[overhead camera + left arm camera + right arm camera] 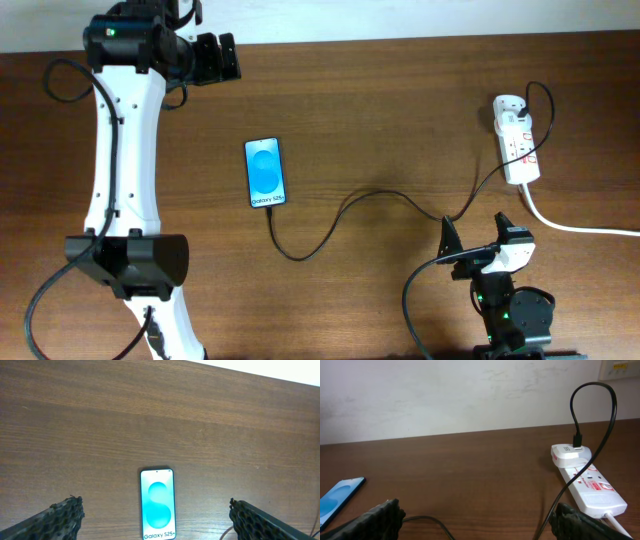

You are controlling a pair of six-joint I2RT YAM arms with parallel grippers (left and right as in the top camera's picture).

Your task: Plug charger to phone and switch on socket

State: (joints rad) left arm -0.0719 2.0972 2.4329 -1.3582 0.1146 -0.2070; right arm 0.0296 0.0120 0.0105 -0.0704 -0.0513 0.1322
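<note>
The phone (265,173) lies flat mid-table, its blue screen lit with dark text at the near end; it also shows in the left wrist view (157,505) and the right wrist view (337,497). The charger (380,193), a thin black cable, runs from a white adapter on the socket (516,140) across the table to the phone's near end. I cannot tell whether its tip is plugged in. My left gripper (218,58) is open and empty, behind the phone (157,525). My right gripper (475,235) is open and empty (477,522).
The socket's thick white cable (580,228) runs off the right edge of the table. The white adapter (567,455) stands on the socket's far end (590,485). A pale wall stands behind the table.
</note>
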